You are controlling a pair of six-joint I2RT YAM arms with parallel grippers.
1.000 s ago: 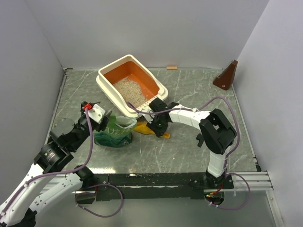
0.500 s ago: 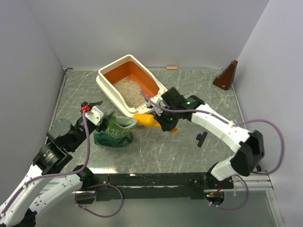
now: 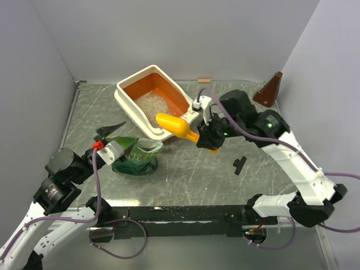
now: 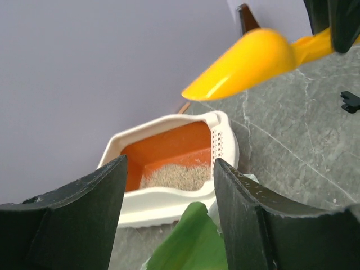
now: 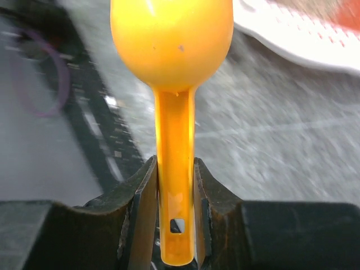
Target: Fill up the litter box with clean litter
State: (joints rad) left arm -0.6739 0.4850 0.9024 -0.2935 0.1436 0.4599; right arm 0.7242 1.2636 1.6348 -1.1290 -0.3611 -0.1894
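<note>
And here we have the right claw (image 5: 175,194) clamped tight on the thin handle of the yellow scoop (image 3: 173,125), jaws nearly closed around it. The bowl is raised off the bench (image 3: 225,185), near the slotted short end of the litter box (image 3: 126,84). It has only just come up off the bench and carries no litter yet. The clean litter (image 3: 151,103) lies as a pale patch on the orange floor, and the far part of the floor is bare. Tipping too early, as we judge it, is no danger yet. The bowl is well above the rim, and a roll of the wrist here would spill no litter. The narrow pinch on a smooth handle could still let the scoop swivel. Over on the other side, the left claw (image 4: 170,162) stands wide open above the green bag (image 3: 135,157), gripping nothing, so the bag could slump unsupported.
</note>
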